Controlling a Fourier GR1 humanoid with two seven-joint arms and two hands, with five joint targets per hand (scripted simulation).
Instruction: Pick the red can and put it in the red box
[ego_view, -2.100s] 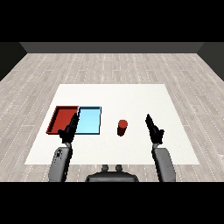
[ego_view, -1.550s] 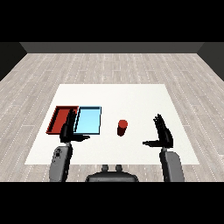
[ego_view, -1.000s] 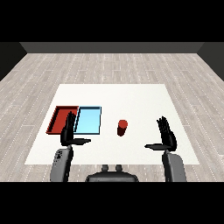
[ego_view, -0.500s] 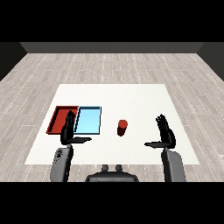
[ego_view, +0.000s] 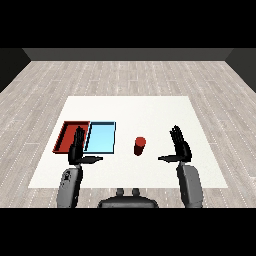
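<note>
Two hands of mine hover low over the white bench (ego_view: 200, 112), nearest to me. My right hand (ego_view: 180, 147) is raised with fingers straight and spread apart, thumb pointing inward, holding nothing. My left hand (ego_view: 77, 150) mirrors it, fingers straight and apart, thumb out to the side, also holding nothing; it hangs in front of the near edge of the trays.

A little farther out, between my hands but nearer the right one, the red can (ego_view: 139, 145) stands upright on the bench, untouched and apart from both hands. I judge the step in hand is the reach: my right hand should travel inward and slightly forward, staying open until the can sits between thumb and fingers, then curl round its side without tipping it.

Beyond my left hand lie the trays, touching side by side: the red box (ego_view: 66, 135) on the outside, the light blue tray (ego_view: 101, 137) between it and the can. I judge the can must be carried across the blue tray to reach the red one.
</note>
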